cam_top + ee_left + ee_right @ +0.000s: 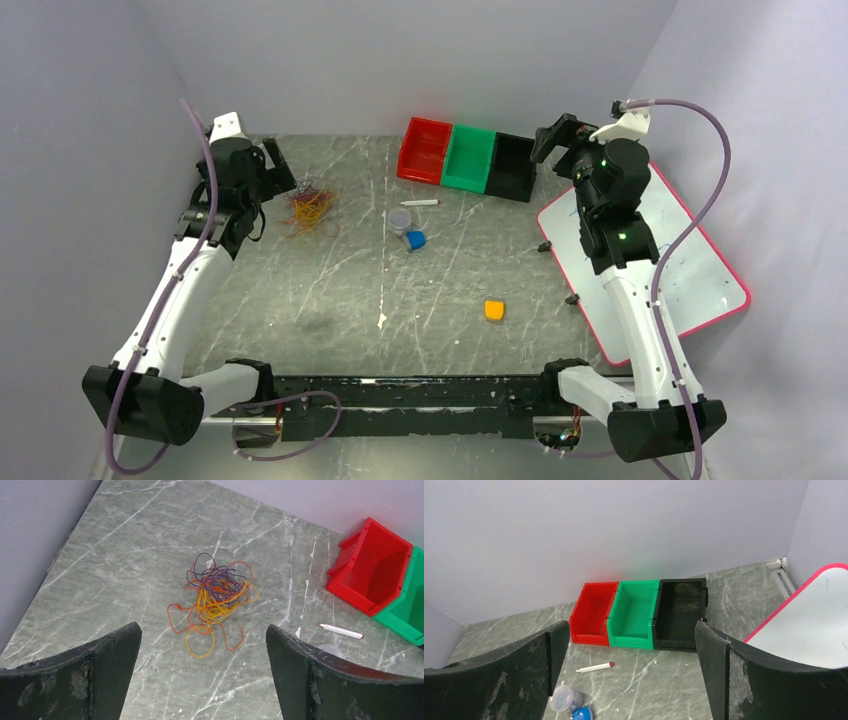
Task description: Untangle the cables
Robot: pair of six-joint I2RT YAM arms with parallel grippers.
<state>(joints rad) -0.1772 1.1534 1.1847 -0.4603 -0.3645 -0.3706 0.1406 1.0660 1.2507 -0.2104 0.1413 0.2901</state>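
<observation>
Lying on the grey table (330, 300), far left: the cables (216, 600), one loose knot of yellow-orange, dark purple and red-orange strands, with a few loops trailing out towards me.

- My left gripper (202, 632): fingers spread wide, nothing between them, above the table near the knot and not touching it.
- My right gripper (631, 630): fingers likewise wide apart, empty, raised near the far corner of the whiteboard (690, 270), facing the bins.
- Red bin (426, 150), green bin (470, 158), black bin (512, 165): touching in a row at the far edge.
- White marker (419, 203): flat, just in front of the red bin.
- Clear cup (399, 220) and blue cap (414, 240): just beside each other, mid-table.
- Orange block (494, 310): alone, nearer my side, well apart from the knot.
</observation>
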